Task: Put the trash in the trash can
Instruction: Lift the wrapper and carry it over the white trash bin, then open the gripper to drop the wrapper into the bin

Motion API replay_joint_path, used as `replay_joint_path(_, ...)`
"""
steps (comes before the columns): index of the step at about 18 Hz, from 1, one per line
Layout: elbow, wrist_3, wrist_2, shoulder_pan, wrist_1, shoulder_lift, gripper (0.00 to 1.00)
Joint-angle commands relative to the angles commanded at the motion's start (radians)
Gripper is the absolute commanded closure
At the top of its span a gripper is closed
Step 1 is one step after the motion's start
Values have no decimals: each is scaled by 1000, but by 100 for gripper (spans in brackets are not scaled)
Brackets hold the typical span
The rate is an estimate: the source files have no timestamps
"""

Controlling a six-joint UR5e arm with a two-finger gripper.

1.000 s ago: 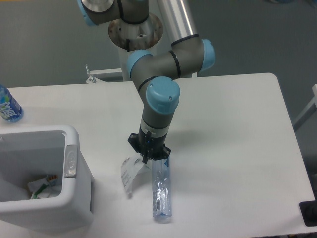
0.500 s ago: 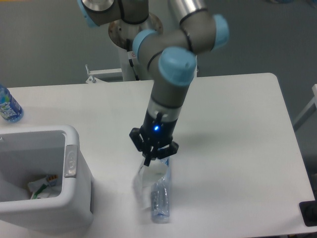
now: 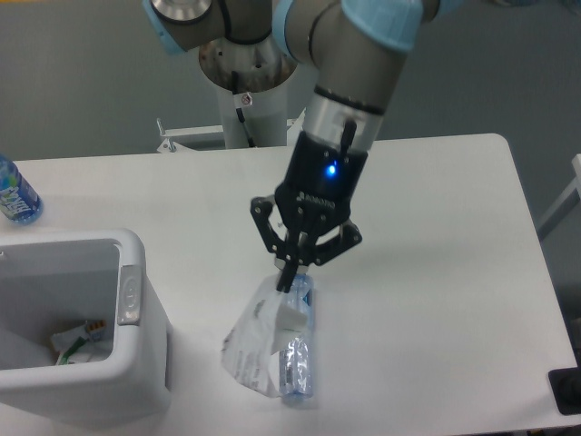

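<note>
My gripper [image 3: 289, 275] hangs above the table's front middle, shut on the top corner of the crumpled white paper wrapper [image 3: 256, 343]. The wrapper dangles below the fingertips, off the table and partly in front of the plastic bottle. That long clear crinkled bottle [image 3: 298, 365] lies flat on the table just right of the wrapper, its bluish cap end [image 3: 304, 292] pointing toward me. The white trash can [image 3: 136, 363] stands at the front left, well to the left of the gripper, open at the top.
Some paper scraps [image 3: 78, 341] lie inside the trash can. An upright bottle with a blue label [image 3: 14, 194] stands at the table's far left edge. The arm's base column [image 3: 245, 100] rises behind the table's back edge.
The gripper closed on the wrapper beside the bottle and rose with it, lifting it off the table. The bottle has stayed where it lay.
</note>
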Motion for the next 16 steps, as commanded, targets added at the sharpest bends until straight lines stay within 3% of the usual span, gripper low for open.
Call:
replay_joint_path(6,-17,-88,-72,-68,0,55,100)
replay_joint_path(9,-55,-74,-72,-150,2,60,100)
replay_joint_path(15,-64,-49,-71,-262,8,2,100)
replay_joint_path(16,-64,-48,-71,-265,8,-3,88)
